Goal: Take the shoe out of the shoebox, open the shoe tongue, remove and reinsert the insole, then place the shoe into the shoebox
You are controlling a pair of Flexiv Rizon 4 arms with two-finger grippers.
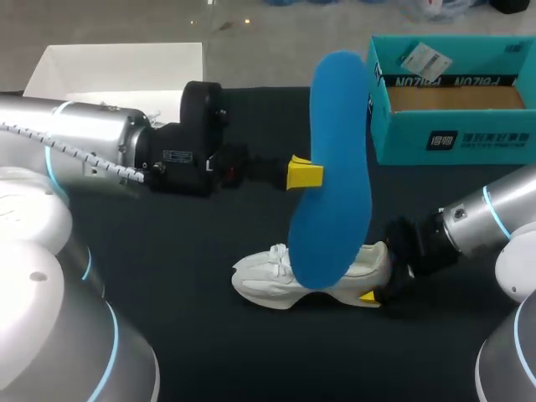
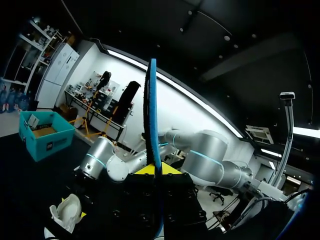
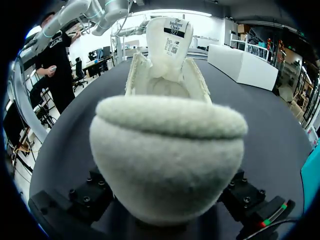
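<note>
A blue insole (image 1: 335,167) stands upright in the air, pinched at its edge by my left gripper (image 1: 306,173), which is shut on it. The left wrist view shows the insole (image 2: 151,125) edge-on between the yellow tips (image 2: 157,170). Below it a white shoe (image 1: 268,276) rests on the black table, toe toward the left. My right gripper (image 1: 378,270) clasps its heel from both sides, one yellow tip showing at the near side. In the right wrist view the fuzzy heel (image 3: 167,150) fills the space between the fingers and hides their tips, and the tongue (image 3: 170,40) is pulled up.
A teal shoebox (image 1: 469,138) stands open at the back right with a paper tag inside. A white box (image 1: 117,67) sits at the back left behind my left arm. The table's front is bare black cloth.
</note>
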